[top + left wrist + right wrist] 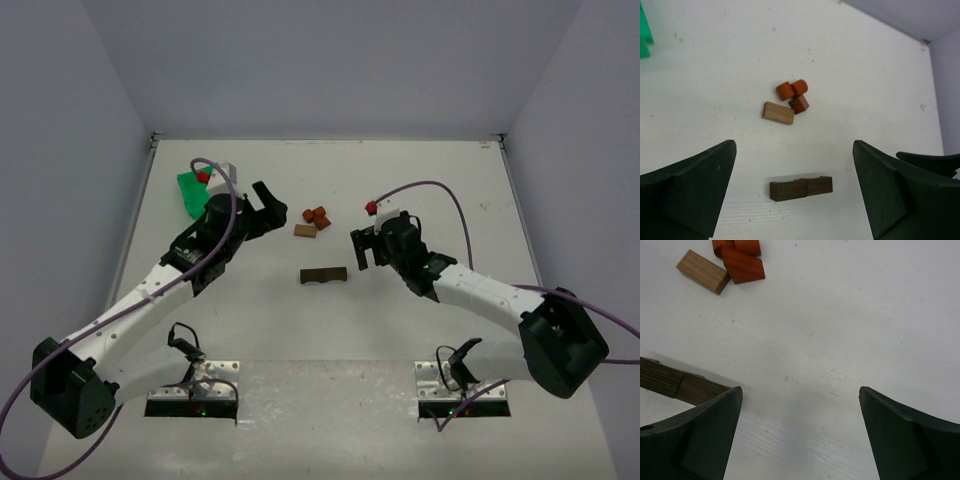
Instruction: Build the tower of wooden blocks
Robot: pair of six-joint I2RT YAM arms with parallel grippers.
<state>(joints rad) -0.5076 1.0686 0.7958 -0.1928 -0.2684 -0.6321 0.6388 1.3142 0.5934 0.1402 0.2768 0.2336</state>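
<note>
White tabletop (330, 335) filled the scene, boxed in on three sides by plain pale grey walls (330, 60). Near the middle of it lay the dark brown plank (324, 274), flat on the surface, its long side running left to right between the two arms. In the left wrist view a line crossed it near the middle, and whether it was one piece or two butted end to end could not be told. Just beyond the plank, apart from it, sat a light tan block (305, 230), also lying flat. Touching the tan block's far corner was a tight cluster of reddish-orange pieces (316, 216): in the left wrist view these were two rounded ones side by side and a small cube (799, 104) tucked against them, its corner meeting the tan block. Nothing was stacked; every block rested directly on the table. The left gripper (275, 205) hung above the table to the left of the cluster, its jaws spread wide and holding nothing, and its camera framed the plank and the cluster between its dark fingers (695, 190). The right gripper (360, 250) sat just to the right of the plank, likewise parted and empty, the plank's end showing beside its left finger (700, 435). A green plastic bin (192, 190) stood at the far left, behind the left arm. Purple cables (430, 187) looped off both arms.
</note>
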